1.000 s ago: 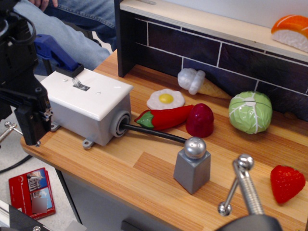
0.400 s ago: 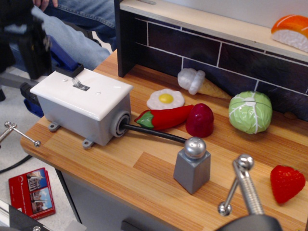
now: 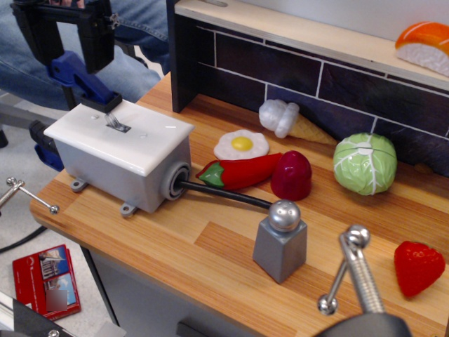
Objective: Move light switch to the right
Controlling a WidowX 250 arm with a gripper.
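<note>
The light switch (image 3: 116, 123), a small stiff toggle, stands at the centre of the glossy white faceplate (image 3: 140, 137). The gripper (image 3: 64, 31) hovers above and behind the faceplate, fingers spread, empty. It probably wants a sideways nudge, not a grasp; the smooth lever may slip off a fingertip.

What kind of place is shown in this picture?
Probably a toy kitchen set up as a robot test bench: wooden counter, plastic play food such as a fried egg and cabbage, a clamped light switch.
</note>
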